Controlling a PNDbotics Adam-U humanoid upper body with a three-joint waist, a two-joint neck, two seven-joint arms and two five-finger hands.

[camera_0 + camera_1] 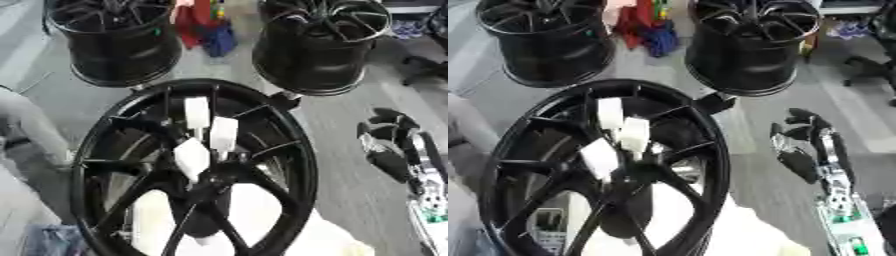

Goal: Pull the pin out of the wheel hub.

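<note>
Three white block-shaped pins point(208, 135) are seated in the large black spoked wheel hub point(289, 150), left of the right hand point(802, 145), whose fingers are relaxed apart, empty.

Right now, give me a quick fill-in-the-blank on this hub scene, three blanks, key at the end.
1. The white blocks at the near wheel hub number ____.
2. Behind it stand ____ more black wheels.
3. The right hand hangs to the hub's ____, holding nothing.

Missing words: three; two; right
</note>
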